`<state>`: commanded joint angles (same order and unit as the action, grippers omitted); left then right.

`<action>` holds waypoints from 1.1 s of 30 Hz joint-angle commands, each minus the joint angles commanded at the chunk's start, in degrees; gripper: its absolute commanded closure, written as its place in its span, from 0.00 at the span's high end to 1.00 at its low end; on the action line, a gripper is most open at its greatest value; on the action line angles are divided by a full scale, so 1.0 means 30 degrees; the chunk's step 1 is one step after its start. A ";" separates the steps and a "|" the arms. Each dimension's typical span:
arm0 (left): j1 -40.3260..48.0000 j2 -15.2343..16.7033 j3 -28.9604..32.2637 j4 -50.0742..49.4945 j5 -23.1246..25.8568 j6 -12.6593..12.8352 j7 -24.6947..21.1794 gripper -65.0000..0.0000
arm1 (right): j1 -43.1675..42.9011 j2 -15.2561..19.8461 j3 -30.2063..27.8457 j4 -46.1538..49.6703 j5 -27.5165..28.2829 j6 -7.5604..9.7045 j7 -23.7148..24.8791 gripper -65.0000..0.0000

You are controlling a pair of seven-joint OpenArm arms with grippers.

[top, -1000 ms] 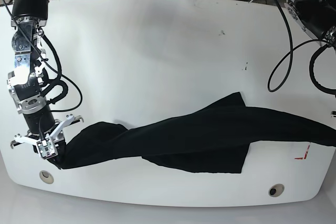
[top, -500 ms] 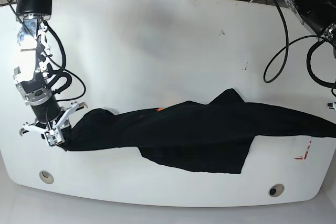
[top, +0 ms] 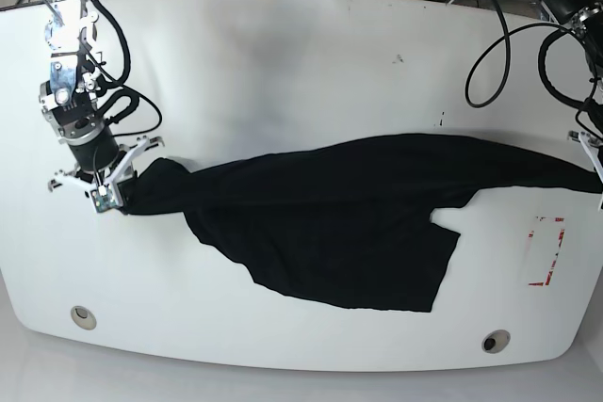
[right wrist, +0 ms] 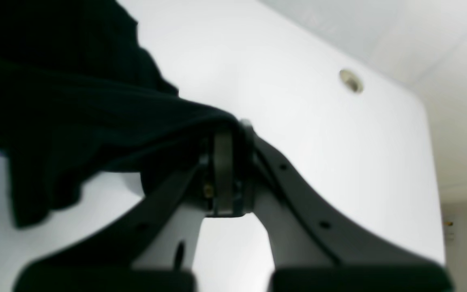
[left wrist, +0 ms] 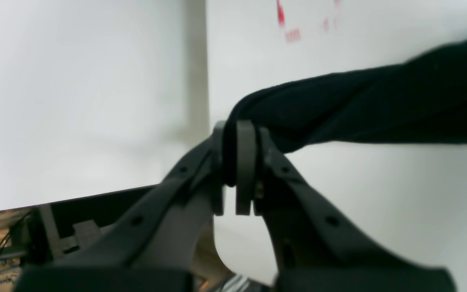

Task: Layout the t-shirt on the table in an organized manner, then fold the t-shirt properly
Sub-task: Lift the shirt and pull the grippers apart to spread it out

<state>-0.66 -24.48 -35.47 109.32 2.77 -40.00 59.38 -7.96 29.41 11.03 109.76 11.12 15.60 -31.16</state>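
Now higher, t-shirt (top: 330, 209) more spread.

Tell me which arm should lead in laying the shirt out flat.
Probably the right. Both end effectors, right and left, are shut on the t-shirt, but the right has bare table around it, whereas the left sits at the table's edge.

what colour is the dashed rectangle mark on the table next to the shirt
Red. The dashed rectangle mark on the white table shows best in the base view, beside the black t-shirt.
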 joint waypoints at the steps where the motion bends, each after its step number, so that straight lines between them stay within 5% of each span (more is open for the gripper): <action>1: 0.0205 0.0000 -0.0147 0.0000 0.0000 0.0000 0.0000 0.01 | -0.0205 -0.0059 0.0000 0.0088 0.0000 0.0000 0.0000 0.00; 12: 0.2579 -0.0967 -0.0850 0.0000 -0.0059 0.0000 0.0000 0.01 | -0.3194 -0.0381 -0.0029 0.0821 0.0000 -0.0147 -0.0029 0.01; 18: 0.3604 -0.1260 -0.0879 -0.0029 -0.0059 0.0000 0.0029 0.01 | -0.4484 -0.1172 0.0264 0.0821 -0.0322 -0.0147 -0.0029 0.23; 22: 0.4132 -0.1260 -0.0879 -0.0029 -0.0029 0.0000 0.0029 0.19 | -0.5275 -0.2022 0.0293 0.0850 -0.1524 -0.0147 -0.0029 0.46; 28: 0.4630 -0.1495 -0.0879 -0.0088 0.0000 0.0000 0.0059 0.74 | -0.6388 -0.3311 0.0293 0.1143 -0.4366 0.0059 -0.0029 0.68; 33: 0.4718 -0.1524 -0.1407 -0.0147 0.0029 0.0000 0.0059 0.78 | -0.6652 -0.4044 0.0938 0.1231 -0.5070 0.0615 0.0029 0.72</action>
<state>13.49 -29.05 -39.69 108.88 2.86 -40.00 59.56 -27.91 17.27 13.85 113.45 -4.09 17.45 -31.08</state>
